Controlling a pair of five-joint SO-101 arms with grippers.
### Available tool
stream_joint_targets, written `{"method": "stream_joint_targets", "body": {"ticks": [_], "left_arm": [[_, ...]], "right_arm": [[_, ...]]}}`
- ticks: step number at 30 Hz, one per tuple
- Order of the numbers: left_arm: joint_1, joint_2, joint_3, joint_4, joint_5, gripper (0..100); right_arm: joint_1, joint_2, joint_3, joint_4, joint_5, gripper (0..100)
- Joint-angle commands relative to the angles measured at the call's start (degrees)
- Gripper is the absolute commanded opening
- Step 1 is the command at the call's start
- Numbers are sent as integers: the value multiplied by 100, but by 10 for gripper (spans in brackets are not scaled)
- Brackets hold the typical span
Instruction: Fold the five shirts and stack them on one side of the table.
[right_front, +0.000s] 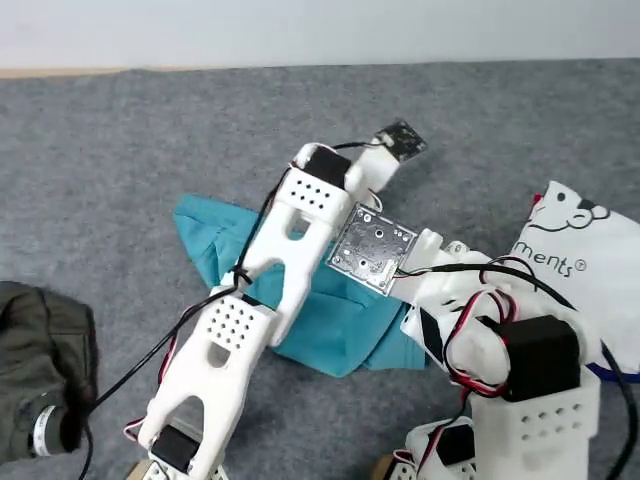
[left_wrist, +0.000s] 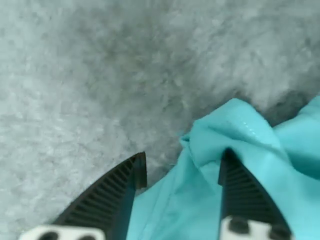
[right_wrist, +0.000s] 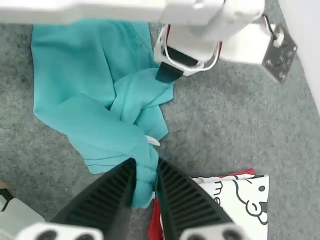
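A teal shirt (right_front: 335, 330) lies crumpled on the grey carpet mid-table, partly under both arms. In the left wrist view my left gripper (left_wrist: 183, 157) is open over a raised corner of the teal shirt (left_wrist: 280, 165), one finger on the cloth and the other over bare carpet. My right gripper (right_wrist: 146, 167) is shut on a bunched fold at the near edge of the teal shirt (right_wrist: 85, 85). The left arm's wrist (right_wrist: 200, 35) hangs over the shirt's far side. A white printed shirt (right_front: 590, 270) lies at the right, and a dark olive shirt (right_front: 40, 350) at the left edge.
Grey carpet (right_front: 120, 150) covers the table and stretches bare along the back. The two arms cross close together above the teal shirt. The white printed shirt (right_wrist: 235, 195), with a red part beside it, lies just next to my right gripper.
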Motion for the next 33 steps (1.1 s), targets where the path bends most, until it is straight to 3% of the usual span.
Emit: {"method": "stream_joint_targets", "body": {"ticks": [1,6,20,23,27,33], "left_arm": [[0,-88,-778,299,18,239],[62,-97,-1314,440,35,239],[158,826,-1095,369,0,233],[158,888,-1112,387,-246,165],[149,844,-1138,422,-396,4],[-290,176,-1323,431,-211,4]], "right_arm": [[75,-92,-26,171,-62,9],[75,-92,-26,171,-62,9],[75,-57,-18,163,-62,9],[75,-57,-9,75,-62,9],[75,-57,-9,31,-62,9],[365,-48,-9,-268,-53,9]]}}
